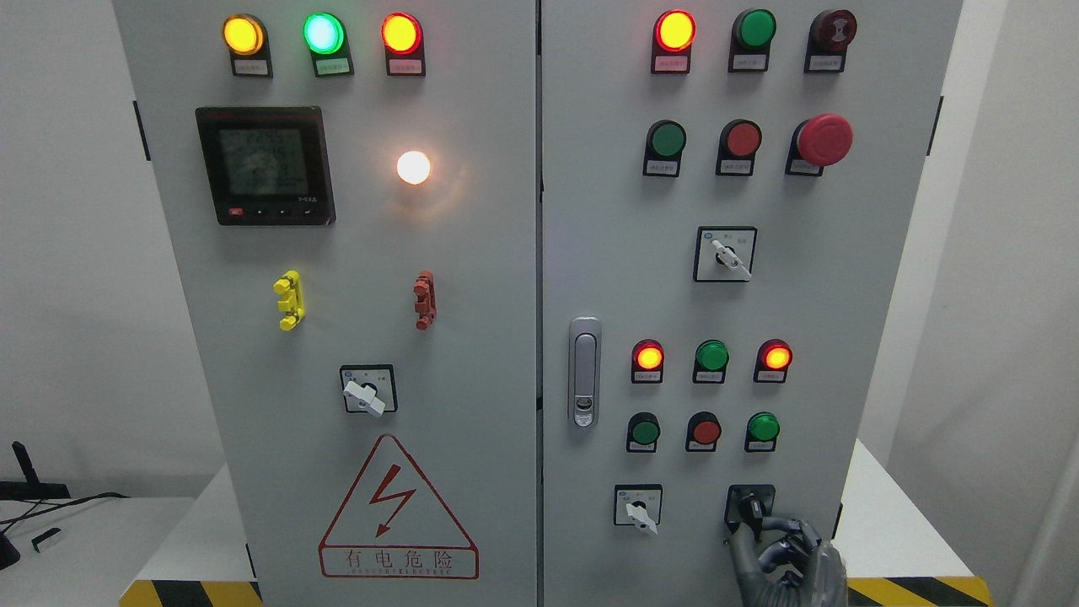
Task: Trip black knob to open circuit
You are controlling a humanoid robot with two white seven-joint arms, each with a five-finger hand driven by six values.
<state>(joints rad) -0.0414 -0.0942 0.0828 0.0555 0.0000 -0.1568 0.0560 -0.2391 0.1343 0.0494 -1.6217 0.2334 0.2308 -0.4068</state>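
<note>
The black knob [748, 507] sits on a black square plate at the lower right of the grey cabinet's right door [624, 278]. My right hand [769, 531] rises from the bottom edge just below and right of it. Its dark fingers [788, 548] curl up against the knob's lower right side and pinch it. The hand hides the lower part of the knob plate. My left arm does not show.
A white-handled selector [638, 508] sits left of the knob, with three round buttons [705, 432] and lit red lamps [648, 357] above. A red mushroom stop [823, 140] juts out at upper right. The door latch [584, 371] is near the centre seam.
</note>
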